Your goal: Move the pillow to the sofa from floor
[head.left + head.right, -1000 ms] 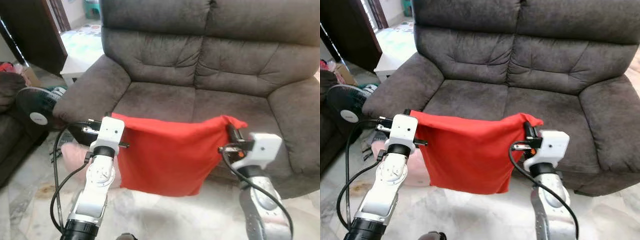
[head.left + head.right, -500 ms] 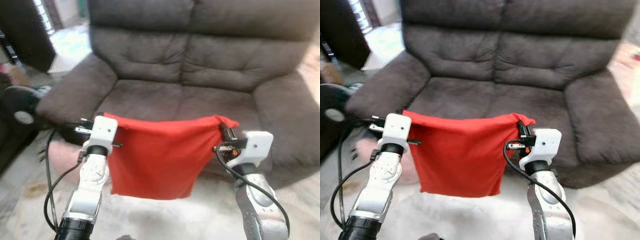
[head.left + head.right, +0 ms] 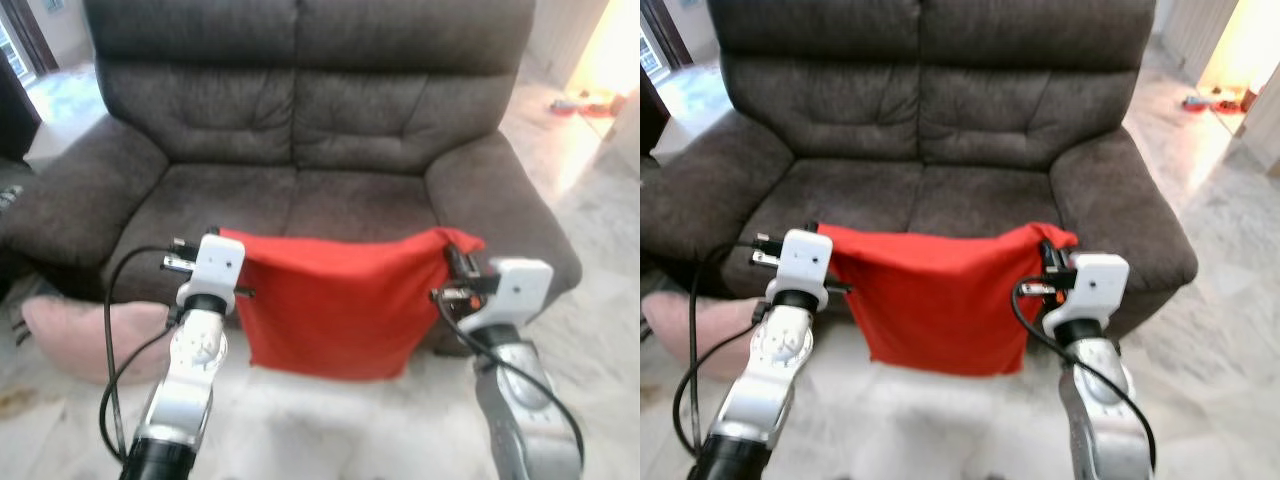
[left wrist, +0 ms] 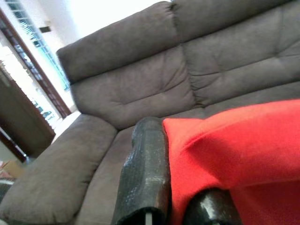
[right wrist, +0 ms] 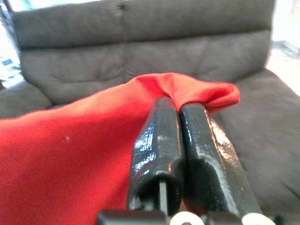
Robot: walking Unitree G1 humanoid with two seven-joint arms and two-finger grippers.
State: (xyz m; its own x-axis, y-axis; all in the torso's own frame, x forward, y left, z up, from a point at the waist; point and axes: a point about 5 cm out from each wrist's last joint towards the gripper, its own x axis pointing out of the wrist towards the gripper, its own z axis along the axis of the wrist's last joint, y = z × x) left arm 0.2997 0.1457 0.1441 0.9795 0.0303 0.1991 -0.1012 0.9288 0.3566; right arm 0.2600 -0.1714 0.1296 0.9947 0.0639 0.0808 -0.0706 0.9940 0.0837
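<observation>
Brown sofa (image 3: 300, 150), marble floor (image 3: 600, 210), both grippers (left (image 3: 200, 262), right (image 3: 452, 262)) pinching red pillow (image 3: 340, 305)

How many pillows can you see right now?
2. A red pillow hangs between the left gripper and right gripper, in front of the sofa. A pink pillow lies on the floor by the sofa's left arm. Others may be hidden.

Both silver arms reach forward at the same height, wrists level. The left claw (image 3: 232, 262) is clamped on one top corner of the pillow (image 3: 340, 305); the right claw (image 5: 180, 126), fingers pressed together, pinches the other corner.
</observation>
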